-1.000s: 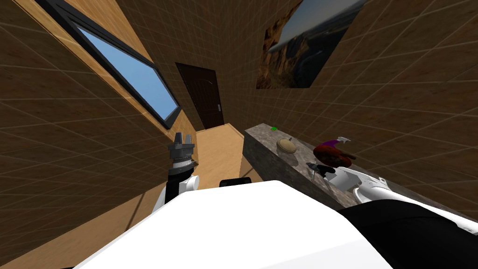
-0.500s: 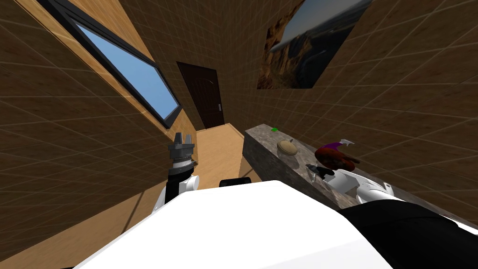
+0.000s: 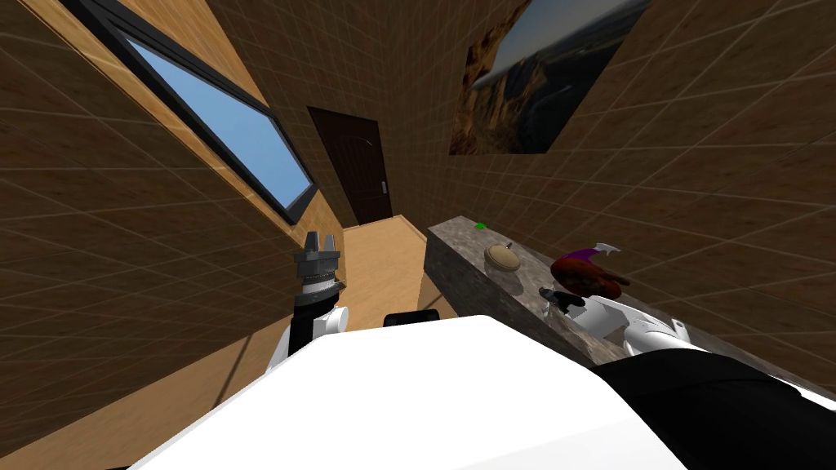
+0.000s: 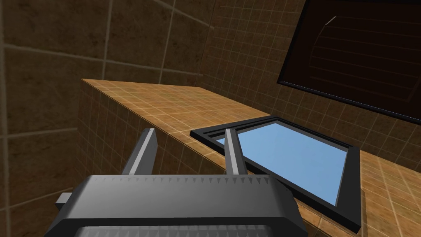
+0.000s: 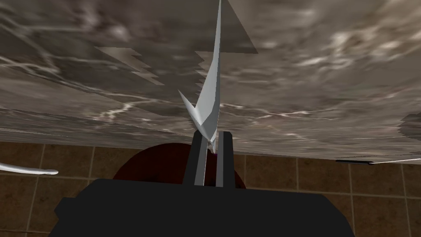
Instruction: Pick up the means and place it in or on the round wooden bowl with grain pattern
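Observation:
My right gripper (image 3: 556, 299) hangs low over the marbled grey-brown counter (image 3: 457, 253), next to a dark red rounded thing (image 3: 581, 276) with purple and white parts. In the right wrist view its fingers (image 5: 200, 158) stand nearly together, pinching the base of a thin, light grey, pointed piece (image 5: 210, 94) that lies against the counter top (image 5: 308, 74). The dark red thing (image 5: 164, 162) shows just behind the gripper's body. A round tan bowl (image 3: 501, 255) sits farther along the counter. My left gripper (image 3: 319, 242) is raised at my left, open and empty (image 4: 189, 152).
A small green thing (image 3: 480, 225) lies at the counter's far end. A dark door (image 3: 356, 167) closes the corridor ahead, with a window (image 3: 220, 122) in the left wall. Thin white curved pieces (image 5: 28, 168) show beside the right gripper.
The right gripper's fingers have closed from wide apart onto the thin grey piece, after the hand crept slightly toward the dark red thing. The left arm has not moved.

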